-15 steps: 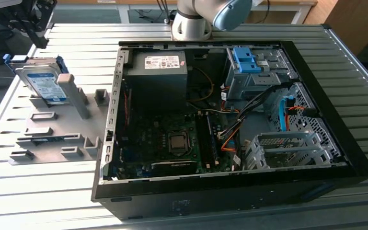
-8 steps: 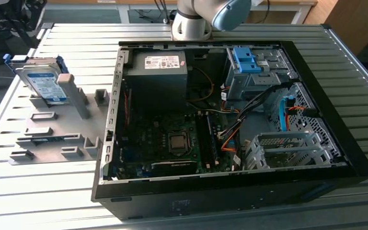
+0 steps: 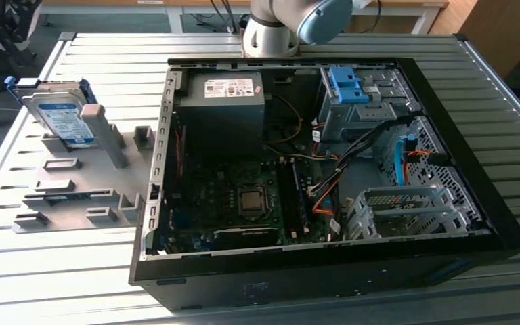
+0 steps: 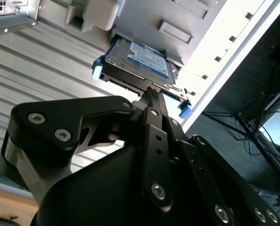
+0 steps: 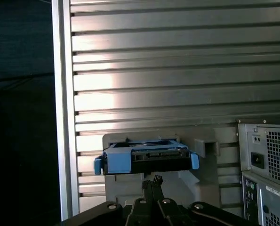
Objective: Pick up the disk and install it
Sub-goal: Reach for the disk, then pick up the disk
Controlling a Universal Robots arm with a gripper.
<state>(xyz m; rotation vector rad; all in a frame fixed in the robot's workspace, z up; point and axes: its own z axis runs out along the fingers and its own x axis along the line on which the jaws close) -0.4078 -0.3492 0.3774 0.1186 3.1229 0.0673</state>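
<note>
1. Slatted metal counter [image 3: 351, 47] carries an open case [image 3: 332, 277] in its middle and a grey rack [image 3: 70, 189] along the edge at the exterior view's left.
2. The disk [image 3: 61, 115] stands on edge in the rack, toward the counter's far corner on that side. Propped upright like this, its narrow end and blue rails are left free for a grip, I judge.
3. It is not yet picked up, and nothing touches it.
4. The tool [image 5: 151, 181] has its jaws drawn together and holds nothing.
5. In both wrist views the tool points at the disk's end, lined up with it but apart from it.
6. The arm [image 3: 278, 27] rises at the counter's far edge, behind the case.
</note>
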